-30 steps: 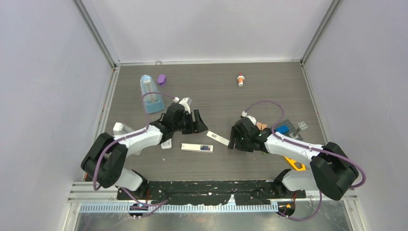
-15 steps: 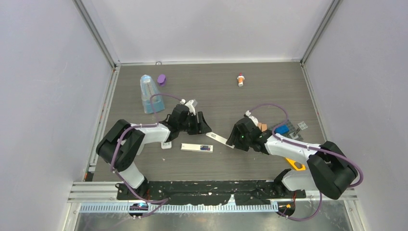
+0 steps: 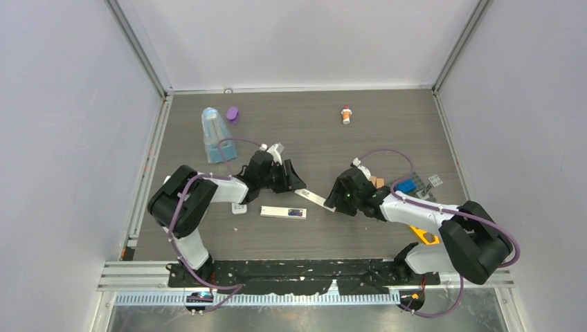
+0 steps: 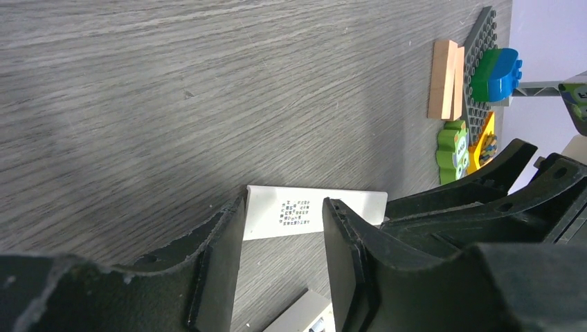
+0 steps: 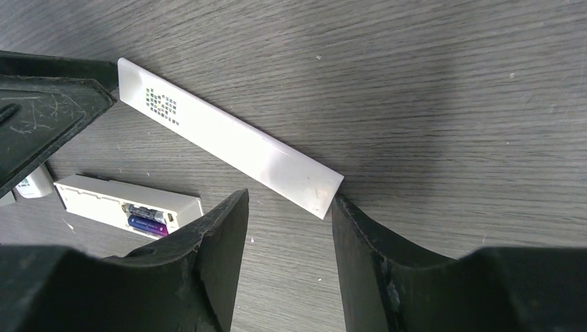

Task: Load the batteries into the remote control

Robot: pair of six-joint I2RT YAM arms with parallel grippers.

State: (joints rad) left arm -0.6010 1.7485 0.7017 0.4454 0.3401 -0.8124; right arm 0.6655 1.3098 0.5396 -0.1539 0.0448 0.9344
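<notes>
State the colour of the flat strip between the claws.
White strip, dark print at one end; right wrist view.

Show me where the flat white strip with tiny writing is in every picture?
Top external: strip at mid-table, just up and right of the remote.
Left wrist: strip low centre, seen through the gap between the fingers.
Right wrist: strip slanting from upper left to centre.
Shared landmark: the remote beside the strip, at the bottom edge in left wrist and lower left in right wrist.
</notes>
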